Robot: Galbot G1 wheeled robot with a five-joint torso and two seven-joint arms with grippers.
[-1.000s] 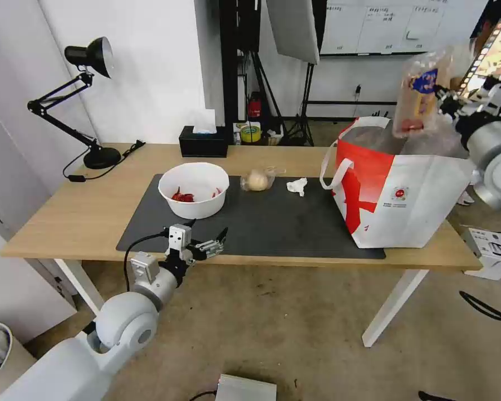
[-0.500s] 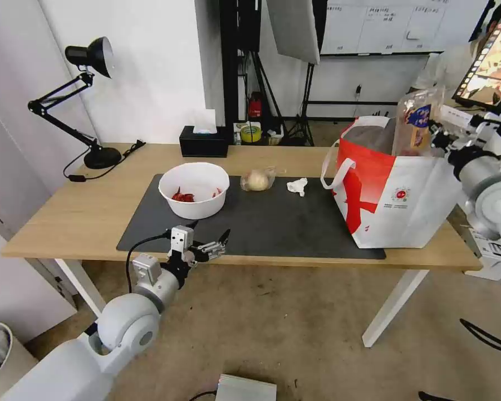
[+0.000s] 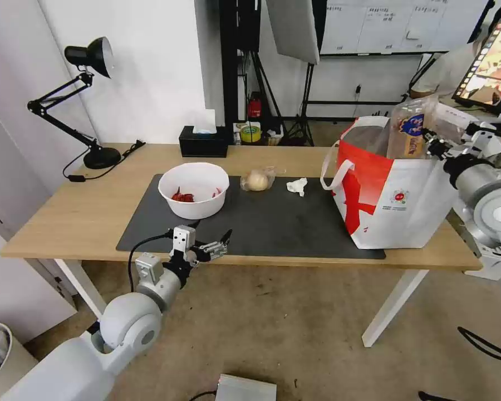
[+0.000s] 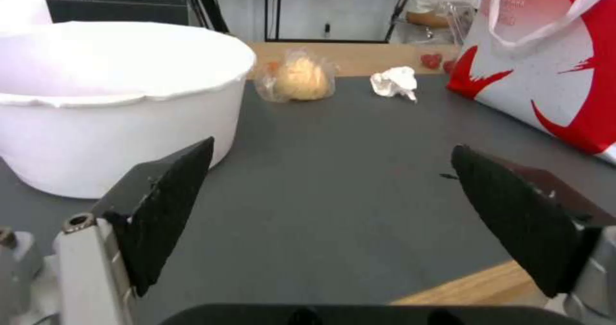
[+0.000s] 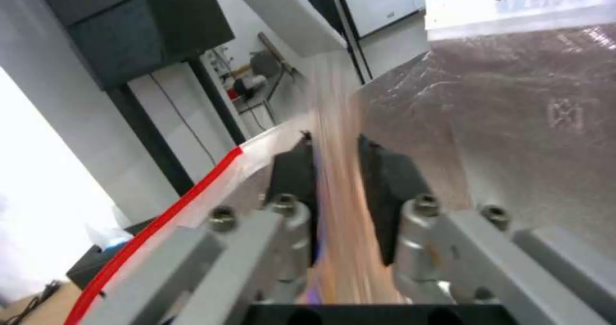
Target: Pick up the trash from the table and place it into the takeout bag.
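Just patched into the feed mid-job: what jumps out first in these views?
The red-and-white takeout bag dominates the table's right end, and the right gripper is opening to let a clear plastic package drop into its open top. On the dark mat, the white bowl, bagged bun and crumpled tissue lie in a row. The left gripper hovers open at the near edge.
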